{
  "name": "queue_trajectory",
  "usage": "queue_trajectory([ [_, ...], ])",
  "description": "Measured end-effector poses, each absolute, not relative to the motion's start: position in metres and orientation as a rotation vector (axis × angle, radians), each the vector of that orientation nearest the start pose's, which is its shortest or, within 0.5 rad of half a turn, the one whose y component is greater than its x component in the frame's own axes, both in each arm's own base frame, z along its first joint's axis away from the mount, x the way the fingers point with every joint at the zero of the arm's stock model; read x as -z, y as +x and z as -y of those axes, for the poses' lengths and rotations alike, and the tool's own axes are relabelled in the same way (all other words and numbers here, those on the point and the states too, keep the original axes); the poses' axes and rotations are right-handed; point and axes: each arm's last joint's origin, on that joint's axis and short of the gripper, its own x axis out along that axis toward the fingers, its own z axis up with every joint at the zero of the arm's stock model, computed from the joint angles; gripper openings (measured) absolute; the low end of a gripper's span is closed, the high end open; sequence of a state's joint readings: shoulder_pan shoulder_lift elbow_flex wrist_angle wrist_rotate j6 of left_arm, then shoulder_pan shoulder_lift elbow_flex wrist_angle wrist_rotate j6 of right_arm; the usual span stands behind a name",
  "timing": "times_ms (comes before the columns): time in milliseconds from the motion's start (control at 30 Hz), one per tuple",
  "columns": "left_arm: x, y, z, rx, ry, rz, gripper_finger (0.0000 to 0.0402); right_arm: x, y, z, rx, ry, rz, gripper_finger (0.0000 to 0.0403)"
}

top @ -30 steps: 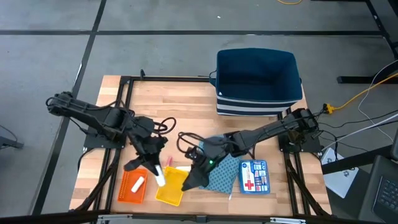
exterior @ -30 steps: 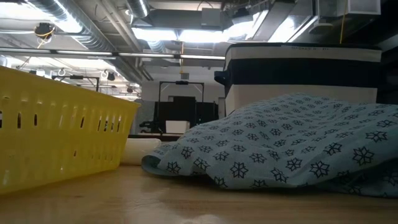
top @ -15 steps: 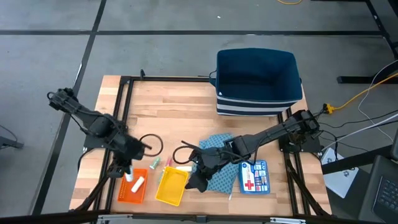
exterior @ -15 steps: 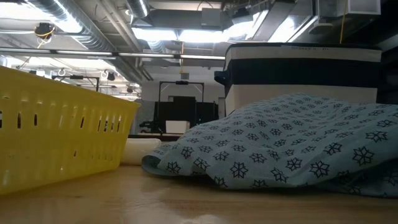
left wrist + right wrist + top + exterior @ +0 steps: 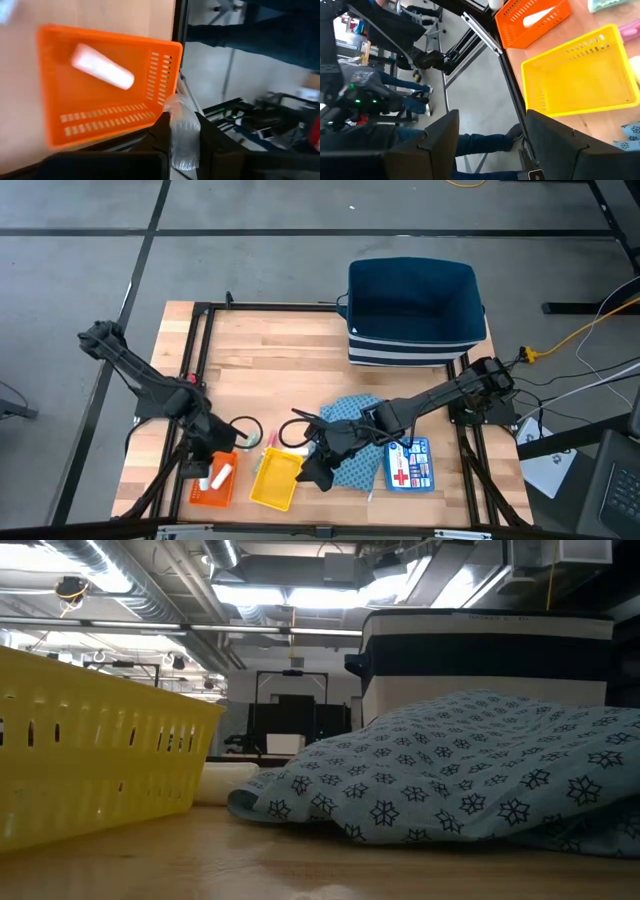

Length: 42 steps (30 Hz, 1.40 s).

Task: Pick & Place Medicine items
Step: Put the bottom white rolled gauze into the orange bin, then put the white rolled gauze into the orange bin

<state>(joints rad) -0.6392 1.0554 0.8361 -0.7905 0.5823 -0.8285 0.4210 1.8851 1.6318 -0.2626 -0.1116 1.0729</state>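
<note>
The left pincer (image 5: 205, 478) hangs over the orange basket (image 5: 60, 100), pinching a white tube (image 5: 182, 132); another white tube (image 5: 102, 71) lies inside. The right pincer (image 5: 308, 474), spread with nothing between its fingers, sits by the yellow basket (image 5: 275, 480) on the counter (image 5: 280, 350), beside the blue patterned cloth (image 5: 470, 775)

Left basket (image 5: 212, 483): holds one tube (image 5: 221, 475).
Middle basket (image 5: 275, 479): right of it.
Cloth (image 5: 352, 445): further right.
</note>
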Motion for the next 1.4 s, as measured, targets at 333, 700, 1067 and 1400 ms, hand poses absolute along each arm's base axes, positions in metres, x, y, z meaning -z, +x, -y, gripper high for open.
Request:
queue_trajectory([
  [333, -0.219, 0.141, 0.128, 0.562, -0.793, -1.548, 0.0102, -0.304, 0.396, -0.187, -0.207, 0.927, -0.743, 0.0231],
  [700, -0.218, 0.143, 0.127, 0.459, -0.821, -1.519, 0.0204, -0.304, 0.396, -0.186, -0.210, 0.917, -0.741, 0.0231],
  [1067, -0.221, 0.145, 0.127, 0.444, -0.846, -1.484, 0.0211, -0.304, 0.396, -0.186, -0.213, 0.907, -0.739, 0.0231],
  [1400, -0.245, 0.165, 0.114, 0.362, -0.882, -1.022, 0.0210, -0.304, 0.397, -0.184, -0.212, 0.897, -0.734, 0.0231],
])
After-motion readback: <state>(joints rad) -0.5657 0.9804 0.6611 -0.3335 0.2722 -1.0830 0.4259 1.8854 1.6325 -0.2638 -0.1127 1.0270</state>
